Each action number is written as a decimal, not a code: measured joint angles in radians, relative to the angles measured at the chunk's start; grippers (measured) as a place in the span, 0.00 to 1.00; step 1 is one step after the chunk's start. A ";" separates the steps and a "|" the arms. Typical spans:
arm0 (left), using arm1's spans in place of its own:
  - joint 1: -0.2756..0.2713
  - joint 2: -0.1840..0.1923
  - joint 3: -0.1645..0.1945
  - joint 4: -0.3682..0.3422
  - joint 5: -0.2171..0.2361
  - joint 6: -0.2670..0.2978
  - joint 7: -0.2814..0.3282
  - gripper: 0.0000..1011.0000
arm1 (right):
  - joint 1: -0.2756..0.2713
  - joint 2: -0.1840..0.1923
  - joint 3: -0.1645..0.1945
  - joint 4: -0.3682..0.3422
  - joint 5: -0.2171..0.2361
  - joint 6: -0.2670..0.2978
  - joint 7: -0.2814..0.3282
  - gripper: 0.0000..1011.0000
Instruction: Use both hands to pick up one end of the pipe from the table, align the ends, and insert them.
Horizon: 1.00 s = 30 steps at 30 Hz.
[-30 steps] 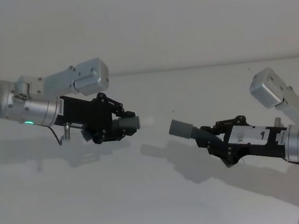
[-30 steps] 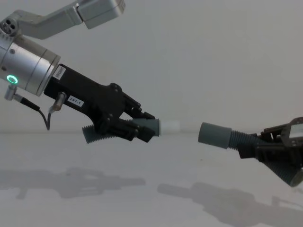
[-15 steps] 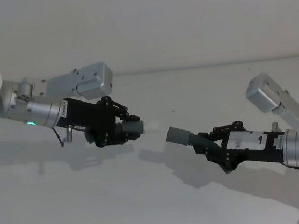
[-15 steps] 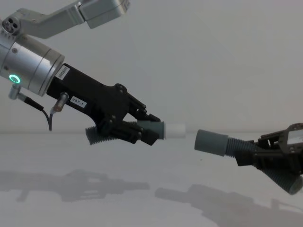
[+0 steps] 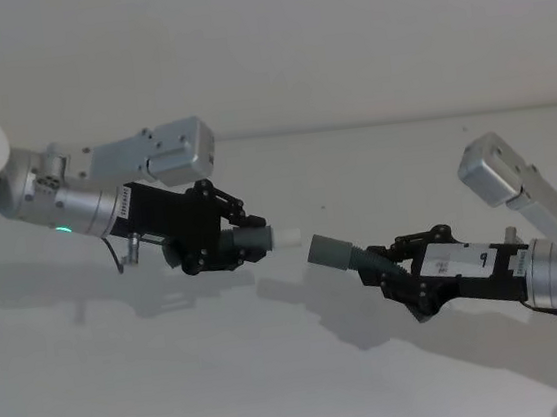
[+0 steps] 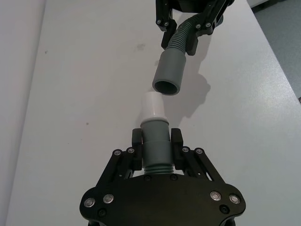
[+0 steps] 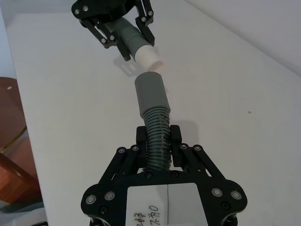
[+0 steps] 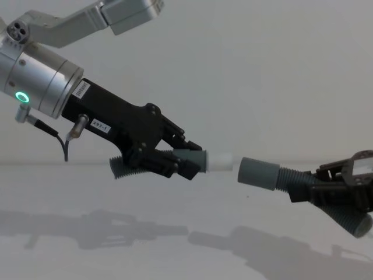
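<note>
We hold the whitish narrow pipe tip [image 8: 220,161] in the clamped left black gripper [image 8: 185,158], just short of and nearly coaxial with the wide grey cuff [image 8: 259,173] clamped in the right black gripper [image 5: 394,266].

Both grippers up off the table [image 5: 279,390], facing each other. Left gripper [image 5: 233,236] clamps one pipe piece [image 6: 155,141] at the collar, tip [image 8: 220,162] sticking out ahead of its fingers. Right gripper [image 5: 391,271] clamps the other pipe piece [image 7: 156,141] on the ribbed body, cuff [image 8: 258,173] well ahead of its fingers. Tip sits just in front of the cuff mouth, small gap, not inserted. Cuff slightly lower than the tip.
</note>
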 joint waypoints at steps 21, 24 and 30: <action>-0.021 -0.026 0.018 0.039 -0.011 -0.012 0.008 0.34 | 0.004 0.002 -0.002 0.004 0.041 0.009 -0.007 0.28; -0.022 -0.027 0.020 0.041 -0.013 -0.012 0.010 0.34 | 0.006 0.000 -0.003 0.010 0.045 0.010 -0.010 0.28; -0.026 -0.028 0.024 0.044 -0.015 -0.012 0.019 0.34 | 0.013 -0.004 -0.006 0.027 0.052 0.010 -0.015 0.28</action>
